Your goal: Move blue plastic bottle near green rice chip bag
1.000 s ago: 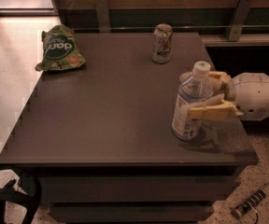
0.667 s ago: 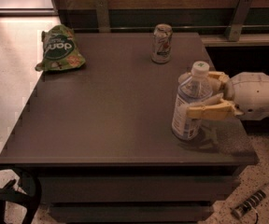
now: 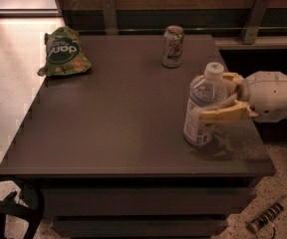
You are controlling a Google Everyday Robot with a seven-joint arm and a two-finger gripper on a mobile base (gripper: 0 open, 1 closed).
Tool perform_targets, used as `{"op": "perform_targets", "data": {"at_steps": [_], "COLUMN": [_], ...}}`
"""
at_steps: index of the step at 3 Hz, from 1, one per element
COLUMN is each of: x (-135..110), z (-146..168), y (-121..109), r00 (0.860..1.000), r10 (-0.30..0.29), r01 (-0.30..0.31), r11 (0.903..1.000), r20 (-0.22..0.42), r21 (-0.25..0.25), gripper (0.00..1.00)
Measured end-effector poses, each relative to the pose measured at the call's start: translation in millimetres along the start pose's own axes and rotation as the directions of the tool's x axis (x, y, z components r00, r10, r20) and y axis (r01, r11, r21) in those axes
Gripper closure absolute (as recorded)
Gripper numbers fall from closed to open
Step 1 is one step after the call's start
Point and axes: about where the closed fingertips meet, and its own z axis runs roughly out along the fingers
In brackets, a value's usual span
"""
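The blue plastic bottle (image 3: 197, 128), clear with a white cap and a pale label, is held slightly tilted just above the dark table (image 3: 118, 128) near its right front corner. My gripper (image 3: 203, 98) reaches in from the right, its yellowish fingers (image 3: 224, 114) closed around the bottle's upper body, one in front and one behind. The green rice chip bag (image 3: 64, 53) lies at the table's far left corner, well away from the bottle.
A short silver drink can (image 3: 173, 46) stands at the table's far edge, right of centre. A dark wall with metal brackets (image 3: 253, 19) runs behind the table. A black wheeled part (image 3: 9, 210) sits at the lower left on the floor.
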Motion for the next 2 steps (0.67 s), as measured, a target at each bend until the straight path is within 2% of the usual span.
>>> {"op": "perform_targets", "data": {"at_steps": [1, 2], "x": [-10.5, -23.2], "z": [1.9, 9.4], "y": [-28.6, -64.5], "r00": [0.999, 0.992], "r10": [-0.005, 0.041], "r01": [0.004, -0.058], "r11": [0.9994, 0.9887], "r20": [0.043, 0.120], "r21": [0.035, 0.138], "gripper": [1.00, 1.00]}}
